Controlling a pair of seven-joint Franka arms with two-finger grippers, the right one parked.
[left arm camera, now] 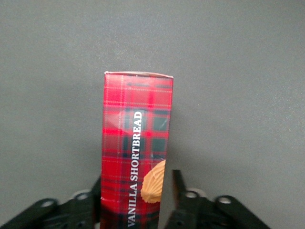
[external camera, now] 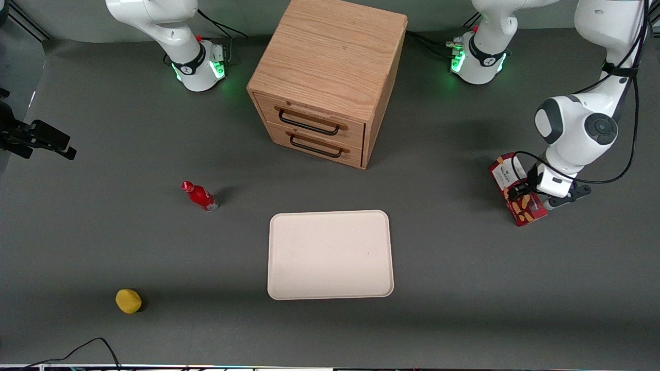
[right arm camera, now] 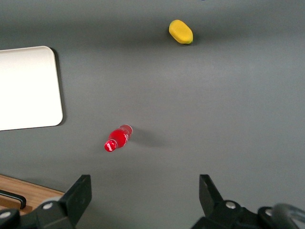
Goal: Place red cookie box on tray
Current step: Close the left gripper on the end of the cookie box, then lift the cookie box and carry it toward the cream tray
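Your gripper (external camera: 521, 191) sits at the red cookie box (external camera: 517, 188), toward the working arm's end. Bare table (external camera: 454, 242) lies between it and the tray (external camera: 330, 254); the wooden cabinet (external camera: 330, 77) stands farther off.

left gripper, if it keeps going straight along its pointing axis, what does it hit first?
The red cookie box: it already sits between the fingers of the gripper, which points down at it. Whether the fingers are touching the box is unclear. Under the box is only the table.
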